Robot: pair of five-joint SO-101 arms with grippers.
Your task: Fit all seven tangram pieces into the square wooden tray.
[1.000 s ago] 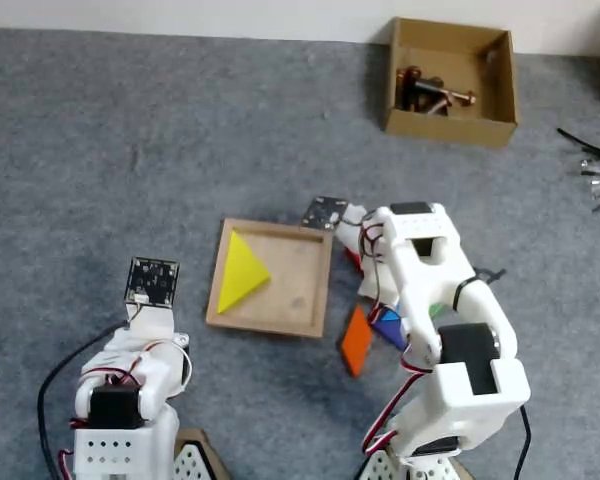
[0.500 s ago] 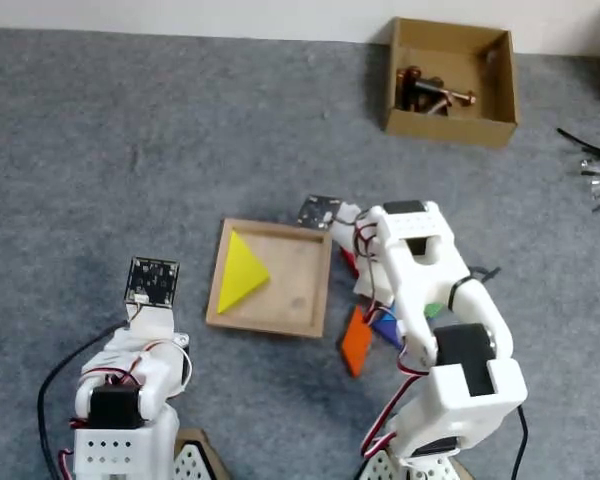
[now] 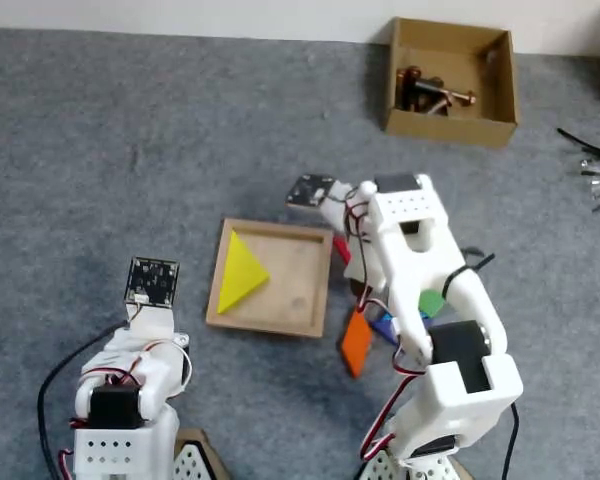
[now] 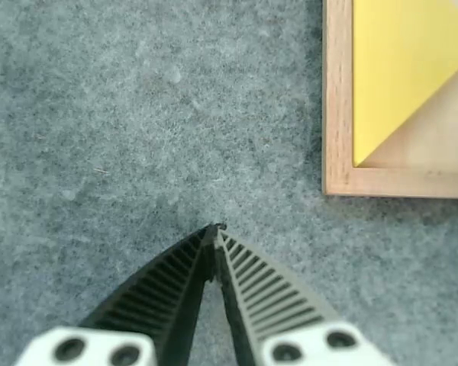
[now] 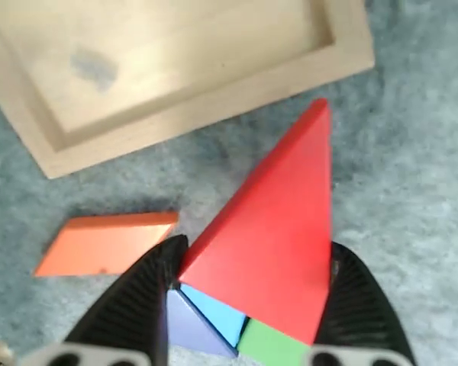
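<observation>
Work surface: grey felt-like mat [image 3: 130,130], evenly lit, running up to a pale strip of wall [image 3: 180,15] along the far edge, with an open cardboard box [image 3: 445,130] holding copper-coloured metal parts [image 3: 430,92] at far right and black cables [image 3: 585,145] at the right edge.

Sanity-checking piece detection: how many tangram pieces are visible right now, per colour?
yellow piece: 1
red piece: 1
orange piece: 1
light blue piece: 1
violet-blue piece: 1
green piece: 1
Total: 6
</observation>
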